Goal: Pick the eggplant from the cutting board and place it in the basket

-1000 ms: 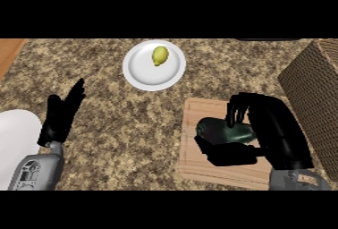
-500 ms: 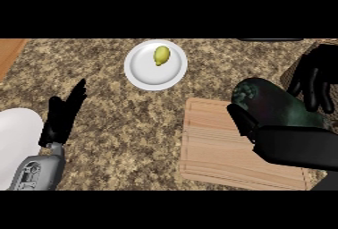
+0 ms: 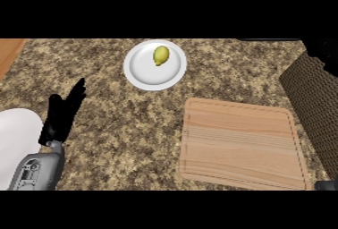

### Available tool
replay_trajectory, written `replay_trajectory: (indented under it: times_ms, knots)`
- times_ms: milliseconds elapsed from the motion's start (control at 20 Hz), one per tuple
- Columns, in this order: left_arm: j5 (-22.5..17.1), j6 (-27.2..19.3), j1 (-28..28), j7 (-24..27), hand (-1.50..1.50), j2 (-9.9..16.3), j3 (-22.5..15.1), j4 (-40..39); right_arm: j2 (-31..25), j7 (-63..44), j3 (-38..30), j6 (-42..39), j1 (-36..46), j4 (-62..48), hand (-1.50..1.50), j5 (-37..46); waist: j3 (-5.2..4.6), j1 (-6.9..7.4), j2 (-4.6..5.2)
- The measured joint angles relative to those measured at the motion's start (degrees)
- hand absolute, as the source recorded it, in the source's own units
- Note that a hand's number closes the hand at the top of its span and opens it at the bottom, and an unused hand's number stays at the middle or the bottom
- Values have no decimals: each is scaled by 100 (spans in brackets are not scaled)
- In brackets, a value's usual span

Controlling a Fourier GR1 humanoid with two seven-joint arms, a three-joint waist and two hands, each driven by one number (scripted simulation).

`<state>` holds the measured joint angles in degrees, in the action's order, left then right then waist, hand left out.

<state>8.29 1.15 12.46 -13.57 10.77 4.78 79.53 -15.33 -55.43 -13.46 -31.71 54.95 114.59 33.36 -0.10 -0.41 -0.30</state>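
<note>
One cutting board [image 3: 241,143], one basket [image 3: 315,103], one plate [image 3: 155,66].

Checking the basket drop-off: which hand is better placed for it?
Right. The basket stands at the view's right edge, with what seems the right hand dark above it. The left hand rests open at the far left, away from the cutting board.

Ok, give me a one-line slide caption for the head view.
Bare cutting board beside the basket; left hand rests open, plate holds a yellow-green fruit.
</note>
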Motion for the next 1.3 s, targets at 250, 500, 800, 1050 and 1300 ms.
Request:
replay_trajectory:
  times_ms: [250, 500, 800, 1050, 1300]
  knots:
    - [0, -14, 17, -48, 0, -22, -4, 30, -1110, 443, -113, -556, 53, -845, 150, 265, 0, -2, 19]
    - [11, -7, 10, -70, 0, -29, -25, 103, -1986, 885, -332, -1019, -156, -1558, 150, 385, 5, 18, 28]
    - [-31, 45, 74, -65, 0, -17, 17, 34, -2914, 1870, -740, -917, -713, -2403, 150, 581, 11, 34, 40]
    - [-55, 100, -3, 41, 0, 9, 52, 33, -3345, 3021, -1025, -499, -1188, -3121, 150, 574, 11, 51, 40]
    - [-77, 175, 93, 155, 0, 82, 132, -156, -3565, 3939, -1236, -191, -1628, -3711, 150, 514, 11, 48, 39]
